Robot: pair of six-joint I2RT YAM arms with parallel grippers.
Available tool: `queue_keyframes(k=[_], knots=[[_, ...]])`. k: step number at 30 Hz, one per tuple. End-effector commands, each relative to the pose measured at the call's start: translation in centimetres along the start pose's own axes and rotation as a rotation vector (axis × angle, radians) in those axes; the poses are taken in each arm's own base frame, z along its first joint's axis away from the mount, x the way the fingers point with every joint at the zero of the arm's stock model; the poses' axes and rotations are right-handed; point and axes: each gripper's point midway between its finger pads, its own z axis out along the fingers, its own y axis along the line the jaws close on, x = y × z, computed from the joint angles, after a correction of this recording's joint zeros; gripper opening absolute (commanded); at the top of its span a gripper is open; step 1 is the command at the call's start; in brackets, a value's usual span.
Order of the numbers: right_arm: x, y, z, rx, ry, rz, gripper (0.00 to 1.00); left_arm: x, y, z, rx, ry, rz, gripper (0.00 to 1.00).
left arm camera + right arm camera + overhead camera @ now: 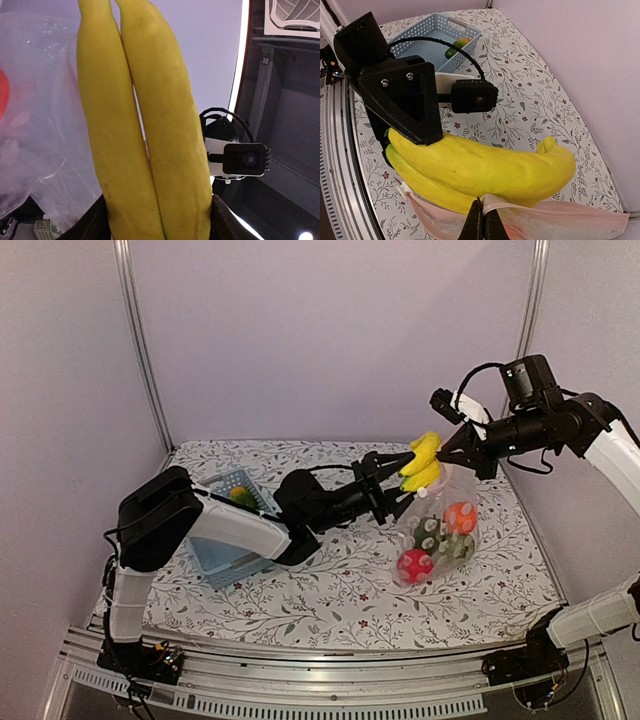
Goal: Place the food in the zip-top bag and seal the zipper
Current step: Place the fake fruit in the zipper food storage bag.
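My left gripper (398, 478) is shut on the yellow banana (422, 461) and holds it at the mouth of the clear zip-top bag (436, 532). The banana fills the left wrist view (145, 125) and lies just above the bag's mouth in the right wrist view (485, 172). My right gripper (452, 448) is shut on the bag's pinkish zipper strip (545, 204) and holds the bag up. Inside the bag are an orange (460, 517), a pinkish-red ball (414, 565) and dark green pieces (430, 536). An orange-green mango (243, 496) lies in the basket.
The light blue slotted basket (222, 485) stands at the left of the floral table cloth, partly under my left arm; it also shows in the right wrist view (420, 37). Metal frame posts (145, 350) rise at the back corners.
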Motion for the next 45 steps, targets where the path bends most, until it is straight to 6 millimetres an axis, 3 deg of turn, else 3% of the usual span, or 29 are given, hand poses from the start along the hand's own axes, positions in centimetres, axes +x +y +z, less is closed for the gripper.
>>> queue_keyframes(k=[1, 7, 10, 12, 19, 21, 25, 29, 34, 38, 41, 45], knots=[[0.6, -0.4, 0.8, 0.017, 0.028, 0.012, 0.0, 1.9, -3.8, 0.9, 0.13, 0.088, -0.001, 0.3], [1.5, -1.8, 0.8, 0.105, 0.065, 0.002, 0.0, 1.8, -4.4, -0.8, 0.096, 0.067, 0.055, 0.26], [2.0, -3.4, 1.0, 0.184, 0.1, -0.017, 0.0, 1.3, -5.0, -1.9, 0.012, 0.056, 0.177, 0.26], [2.3, -4.8, 1.5, 0.238, 0.13, -0.025, 0.0, 0.5, -4.6, -2.8, -0.085, 0.03, 0.258, 0.26], [0.9, -8.2, 2.5, 0.351, 0.139, -0.086, 0.0, -2.4, 0.3, -6.1, -0.666, 0.053, 0.592, 0.26], [0.4, -9.2, 2.7, 0.382, 0.145, -0.114, 0.0, -3.6, 0.1, -7.5, -0.834, 0.038, 0.736, 0.26], [-1.1, -7.2, 4.4, 0.242, 0.092, -0.154, 0.0, -5.6, -1.8, -10.3, -1.091, 0.02, 1.0, 0.26], [-2.8, -4.1, 5.4, 0.116, 0.026, -0.174, 0.0, -6.1, -3.7, -13.2, -1.216, 0.026, 1.104, 0.27], [-2.1, -0.4, 7.3, -0.007, 0.033, -0.2, 0.0, -4.0, -3.5, -15.1, -1.212, 0.175, 1.07, 0.26], [-0.2, 1.1, 8.5, -0.063, 0.066, -0.173, 0.0, -2.4, -2.4, -16.8, -1.263, 0.302, 1.042, 0.24], [0.3, 1.8, 8.8, -0.096, 0.067, -0.139, 0.0, 1.2, -1.1, -16.7, -1.156, 0.485, 0.933, 0.26], [0.2, 2.6, 8.8, -0.125, 0.059, -0.113, 0.0, 5.7, -0.1, -15.4, -0.997, 0.597, 0.772, 0.26]])
